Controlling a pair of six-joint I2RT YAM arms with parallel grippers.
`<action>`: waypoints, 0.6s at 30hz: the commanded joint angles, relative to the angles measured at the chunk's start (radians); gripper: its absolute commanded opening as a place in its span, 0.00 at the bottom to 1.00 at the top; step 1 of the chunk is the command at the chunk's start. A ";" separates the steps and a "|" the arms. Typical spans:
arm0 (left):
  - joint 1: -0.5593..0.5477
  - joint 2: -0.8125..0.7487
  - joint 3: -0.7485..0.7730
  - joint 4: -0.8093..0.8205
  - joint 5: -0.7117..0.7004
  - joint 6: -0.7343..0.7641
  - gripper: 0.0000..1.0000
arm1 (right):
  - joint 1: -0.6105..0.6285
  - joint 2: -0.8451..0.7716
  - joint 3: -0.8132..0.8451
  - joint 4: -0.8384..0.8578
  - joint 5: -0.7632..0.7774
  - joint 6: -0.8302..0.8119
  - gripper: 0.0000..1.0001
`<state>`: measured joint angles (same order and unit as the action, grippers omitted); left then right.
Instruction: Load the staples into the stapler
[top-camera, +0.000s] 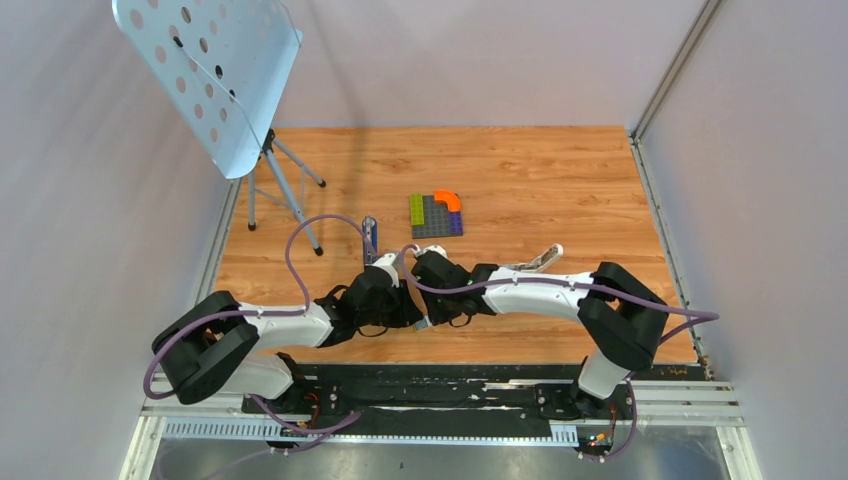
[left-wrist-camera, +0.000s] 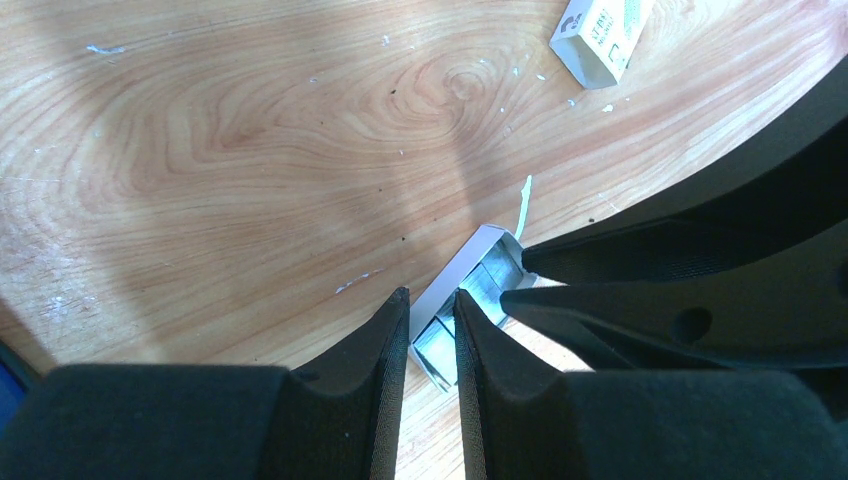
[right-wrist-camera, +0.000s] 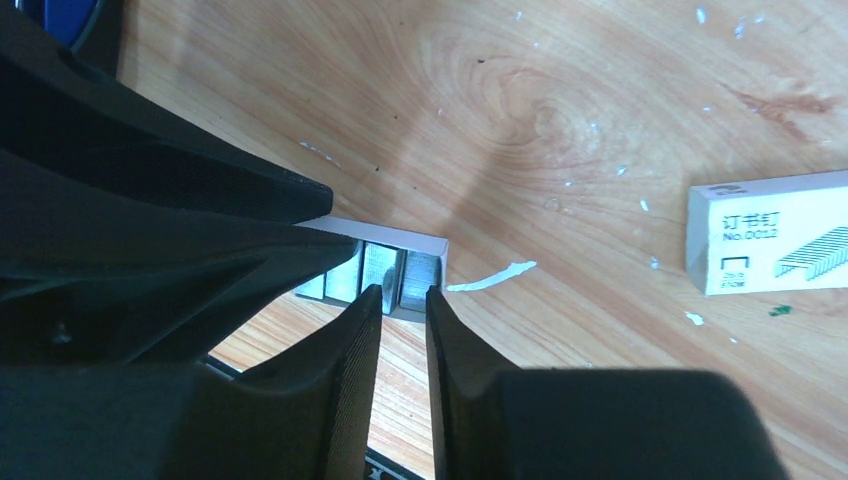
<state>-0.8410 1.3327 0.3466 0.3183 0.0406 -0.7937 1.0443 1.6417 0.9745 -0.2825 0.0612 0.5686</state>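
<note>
An open white tray (left-wrist-camera: 455, 275) holding grey staples (left-wrist-camera: 492, 283) lies on the wooden table. My left gripper (left-wrist-camera: 430, 298) is shut on one end of it, with the tray wall and a staple strip between its tips. My right gripper (right-wrist-camera: 403, 292) comes in from the other side and its tips are opening over a strip of the staples (right-wrist-camera: 385, 270) at the tray's other end. The printed white staple box (right-wrist-camera: 770, 235) lies apart on the table; the left wrist view also shows the box (left-wrist-camera: 600, 35). The slim blue stapler (top-camera: 370, 238) lies just beyond both wrists.
A multicoloured block plate (top-camera: 435, 213) sits farther back on the table. A pale elongated item (top-camera: 540, 258) lies right of the right wrist. A perforated music stand (top-camera: 215, 70) on a tripod stands at the back left. A white paper sliver (right-wrist-camera: 490, 277) lies beside the tray.
</note>
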 joint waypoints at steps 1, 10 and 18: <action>0.003 0.027 -0.029 -0.071 -0.026 0.019 0.25 | -0.009 -0.027 -0.046 0.055 -0.046 -0.007 0.28; 0.004 0.027 -0.028 -0.074 -0.027 0.022 0.24 | -0.012 -0.002 -0.051 0.080 -0.093 -0.010 0.31; 0.003 0.026 -0.024 -0.079 -0.026 0.025 0.23 | -0.012 0.023 -0.041 0.082 -0.097 -0.012 0.35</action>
<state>-0.8410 1.3327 0.3466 0.3183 0.0414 -0.7937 1.0439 1.6428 0.9428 -0.2012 -0.0261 0.5610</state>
